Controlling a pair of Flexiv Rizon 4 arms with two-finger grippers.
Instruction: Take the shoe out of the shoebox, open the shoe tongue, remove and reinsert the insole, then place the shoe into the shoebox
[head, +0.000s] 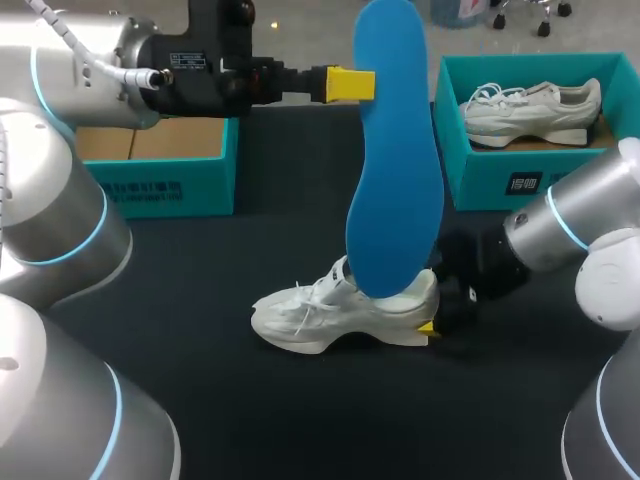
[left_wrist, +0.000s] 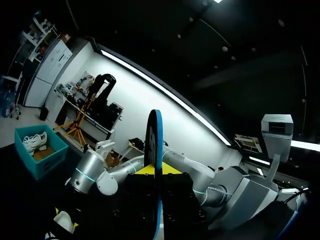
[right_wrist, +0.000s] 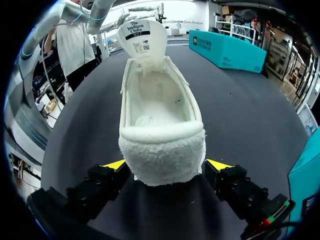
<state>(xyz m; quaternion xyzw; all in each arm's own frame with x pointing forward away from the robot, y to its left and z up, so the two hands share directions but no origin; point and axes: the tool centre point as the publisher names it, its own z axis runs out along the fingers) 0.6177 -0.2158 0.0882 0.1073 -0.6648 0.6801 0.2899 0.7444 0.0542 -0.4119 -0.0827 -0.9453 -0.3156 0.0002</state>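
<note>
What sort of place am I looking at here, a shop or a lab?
Probably a robotics lab bench: at a dark table, the left pincer holds a blue insole, the right pincer clamps a white shoe, with teal shoeboxes behind.

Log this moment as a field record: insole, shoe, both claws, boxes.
shoe: white, on the table, tongue folded open
insole: blue, upright above the table, out of the shoe
left claw: shut on insole
right claw: shut on shoe's heel
left shoebox: no shoe visible inside
right shoebox: holds a second shoe
</note>
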